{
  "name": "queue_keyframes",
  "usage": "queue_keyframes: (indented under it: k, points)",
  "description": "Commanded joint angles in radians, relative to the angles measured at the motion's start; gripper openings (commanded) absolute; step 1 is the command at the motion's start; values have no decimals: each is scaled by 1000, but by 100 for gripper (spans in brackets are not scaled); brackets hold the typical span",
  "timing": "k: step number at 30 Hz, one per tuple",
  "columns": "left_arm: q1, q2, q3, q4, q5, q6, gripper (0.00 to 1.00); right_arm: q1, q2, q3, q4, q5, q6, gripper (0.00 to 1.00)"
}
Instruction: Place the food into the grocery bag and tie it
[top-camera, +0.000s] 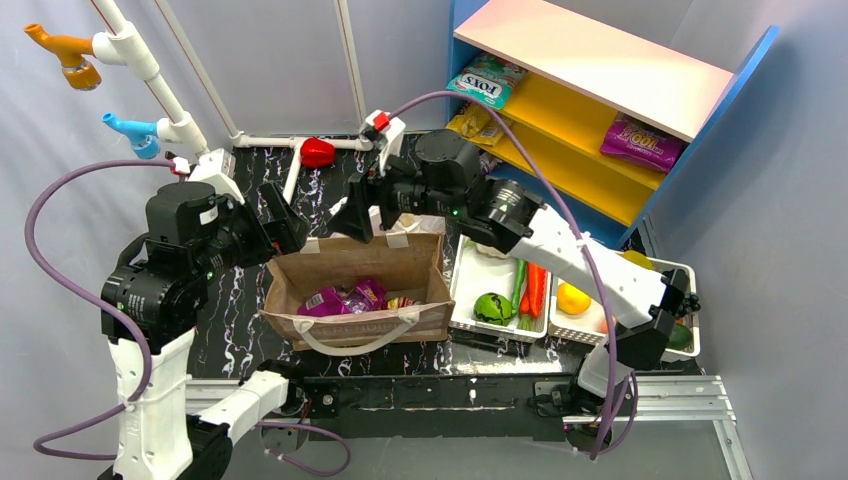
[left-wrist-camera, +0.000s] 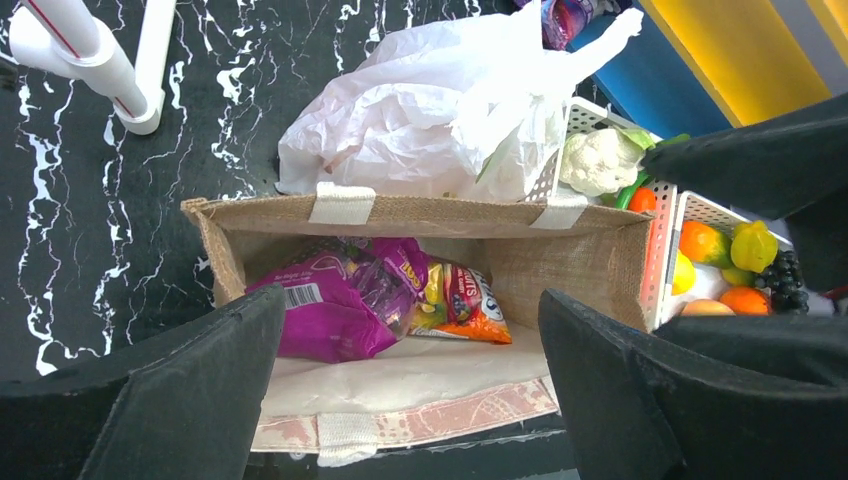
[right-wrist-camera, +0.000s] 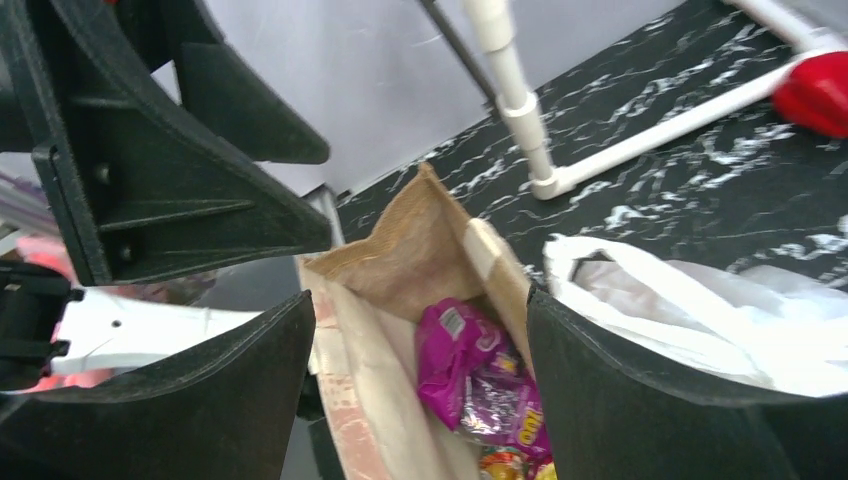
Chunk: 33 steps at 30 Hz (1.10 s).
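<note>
Jaws: left gripper (left-wrist-camera: 410, 340) and right gripper (right-wrist-camera: 420, 330) both wide, holding nothing. Grocery bag (left-wrist-camera: 400, 120) lies crumpled behind the brown bag (top-camera: 350, 262); food (top-camera: 573, 297) waits in trays (top-camera: 460, 285). Loading step, I judge: next, grip the grocery bag.

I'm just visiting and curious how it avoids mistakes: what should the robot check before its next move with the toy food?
1. Left gripper open, empty: ok.
2. Right gripper open, empty: ok.
3. Toy food visible in the trays: ok.
4. White plastic bag mouth open: cannot tell; it lies crumpled behind the brown bag.
5. Grippers aimed at the plastic bag: not ok; both hang over the brown bag.
</note>
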Motion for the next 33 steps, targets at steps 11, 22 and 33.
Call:
queue_keyframes:
  k: [11, 22, 33]
  points:
    - [6, -18, -54, 56, 14, -4, 98, -361, -79, 149, -127, 90, 37, 84]
    - [6, -32, -87, 46, 45, 1, 98, -552, -98, 106, -149, 78, 93, 83]
    - [6, -33, -228, 120, 129, -20, 98, -616, -192, -65, -180, 54, 76, 83]
